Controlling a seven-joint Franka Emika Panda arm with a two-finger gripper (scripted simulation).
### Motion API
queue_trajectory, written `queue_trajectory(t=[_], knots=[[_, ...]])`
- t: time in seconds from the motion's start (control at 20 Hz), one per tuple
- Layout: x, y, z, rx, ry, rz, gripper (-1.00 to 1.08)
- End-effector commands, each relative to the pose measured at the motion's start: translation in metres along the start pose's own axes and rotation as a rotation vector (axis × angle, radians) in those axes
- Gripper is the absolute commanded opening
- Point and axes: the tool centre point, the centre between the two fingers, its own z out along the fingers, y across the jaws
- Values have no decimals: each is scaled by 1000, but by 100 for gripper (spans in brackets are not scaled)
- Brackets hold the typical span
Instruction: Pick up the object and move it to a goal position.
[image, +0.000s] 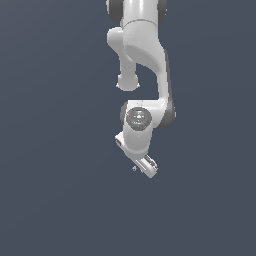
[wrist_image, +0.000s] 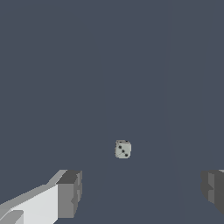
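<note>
The small pale grey-white dotted cube (wrist_image: 123, 149) lies mid-worktop (image: 60, 200), apart from the white robot pincer (wrist_image: 141, 192), whose fingers (wrist_image: 70, 194) stand spread, released.

Plain dark slate-blue floor (image: 55, 200), flat, even, unmarked, filling the background of both the exterior and wrist views
</note>
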Motion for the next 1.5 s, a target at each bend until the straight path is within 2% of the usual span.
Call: queue_trajectory(t=[0.0, 0.35, 0.7, 1.15, 1.45], knots=[[2, -3, 4, 1, 4, 43, 100], [4, -8, 9, 3, 9, 105, 100], [4, -8, 13, 3, 9, 106, 100], [4, -7, 53, 3, 9, 111, 100], [5, -8, 60, 3, 9, 111, 100]])
